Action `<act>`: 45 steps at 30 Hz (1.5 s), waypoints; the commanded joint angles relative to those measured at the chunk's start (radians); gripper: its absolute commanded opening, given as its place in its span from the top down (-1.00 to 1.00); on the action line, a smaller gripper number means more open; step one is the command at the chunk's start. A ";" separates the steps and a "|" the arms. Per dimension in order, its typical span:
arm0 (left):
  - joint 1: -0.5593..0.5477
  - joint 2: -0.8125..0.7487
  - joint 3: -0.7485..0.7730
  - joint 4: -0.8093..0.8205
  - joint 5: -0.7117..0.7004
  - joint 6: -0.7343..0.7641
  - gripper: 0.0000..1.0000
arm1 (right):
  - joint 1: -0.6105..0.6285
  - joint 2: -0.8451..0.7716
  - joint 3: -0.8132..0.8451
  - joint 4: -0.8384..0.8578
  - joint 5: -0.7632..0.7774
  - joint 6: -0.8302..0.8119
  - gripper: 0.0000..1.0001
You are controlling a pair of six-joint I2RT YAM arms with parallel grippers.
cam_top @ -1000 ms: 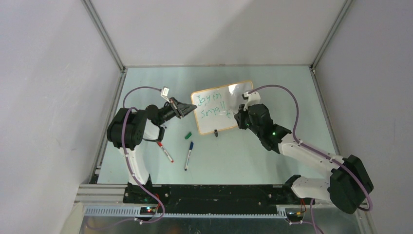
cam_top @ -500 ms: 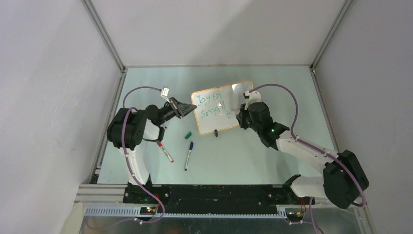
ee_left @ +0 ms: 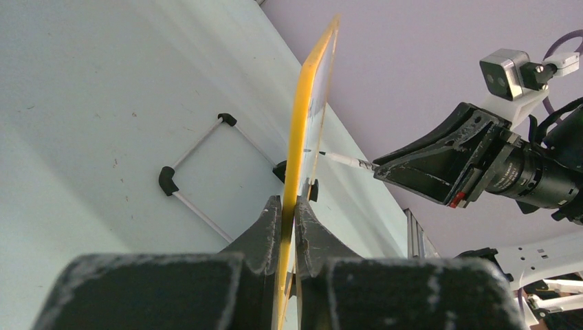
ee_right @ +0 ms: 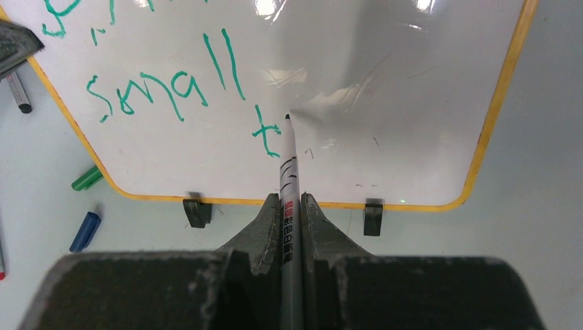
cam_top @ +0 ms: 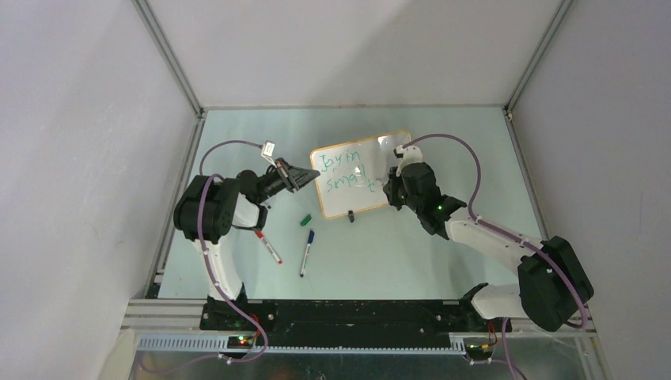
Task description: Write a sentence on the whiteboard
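The whiteboard (cam_top: 348, 202) stands tilted at mid table, orange-framed, on two black clip feet. The green sentence (cam_top: 342, 170) reads "Joy in" above "small t" and shows partly in the right wrist view (ee_right: 165, 89). My left gripper (cam_top: 303, 179) is shut on the board's left edge (ee_left: 302, 137), its jaws (ee_left: 289, 206) pinching the frame. My right gripper (cam_top: 389, 188) is shut on a grey marker (ee_right: 289, 165). The marker's tip is close to the board (ee_right: 385, 103) just right of the "t". The marker also shows from the left wrist (ee_left: 344, 160).
A green cap (cam_top: 305, 220), a blue marker (cam_top: 306, 252) and a red marker (cam_top: 269, 247) lie on the table in front of the board's left side. A white wire stand (ee_left: 196, 158) shows behind the board. Grey walls enclose the table.
My right gripper has shifted slightly down along the board with the marker, and its arm has drawn in. The left gripper and the board have not moved.
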 commanded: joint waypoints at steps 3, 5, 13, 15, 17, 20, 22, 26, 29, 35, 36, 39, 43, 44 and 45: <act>-0.011 -0.039 0.000 0.048 0.024 0.000 1.00 | -0.013 0.008 0.052 0.042 -0.003 0.007 1.00; -0.011 -0.039 -0.001 0.048 0.023 0.000 1.00 | -0.015 0.022 0.059 0.038 -0.006 0.009 1.00; -0.011 -0.039 0.002 0.048 0.023 -0.001 1.00 | -0.025 0.055 0.085 0.017 -0.010 0.015 1.00; -0.011 -0.039 0.000 0.048 0.023 -0.001 1.00 | -0.028 0.058 0.086 0.013 -0.014 0.017 1.00; -0.010 -0.038 0.000 0.048 0.023 0.000 1.00 | -0.029 0.056 0.086 0.003 -0.010 0.018 1.00; -0.011 -0.039 0.000 0.048 0.023 0.000 1.00 | -0.029 0.049 0.086 -0.018 -0.003 0.023 1.00; -0.010 -0.040 0.000 0.048 0.022 0.000 1.00 | -0.028 0.049 0.085 -0.031 -0.004 0.026 1.00; -0.011 -0.040 0.000 0.048 0.022 0.000 1.00 | -0.024 0.041 0.067 -0.033 -0.013 0.032 1.00; -0.011 -0.040 -0.001 0.048 0.021 0.000 1.00 | -0.019 0.034 0.048 -0.033 -0.015 0.035 1.00; -0.010 -0.040 0.000 0.048 0.022 0.000 1.00 | -0.005 0.010 0.021 -0.058 -0.011 0.038 1.00; -0.010 -0.040 -0.001 0.049 0.022 0.000 1.00 | -0.003 0.005 0.016 -0.064 -0.009 0.039 1.00; -0.010 -0.041 -0.001 0.048 0.022 0.000 1.00 | 0.006 -0.008 0.002 -0.079 0.004 0.044 1.00; -0.010 -0.040 0.000 0.048 0.022 -0.001 1.00 | 0.011 -0.020 -0.018 -0.087 0.009 0.051 1.00; -0.010 -0.040 0.000 0.048 0.022 -0.001 1.00 | 0.013 -0.021 -0.022 -0.088 0.008 0.052 1.00; -0.010 -0.040 0.000 0.048 0.022 0.000 1.00 | 0.013 -0.022 -0.024 -0.088 0.010 0.052 1.00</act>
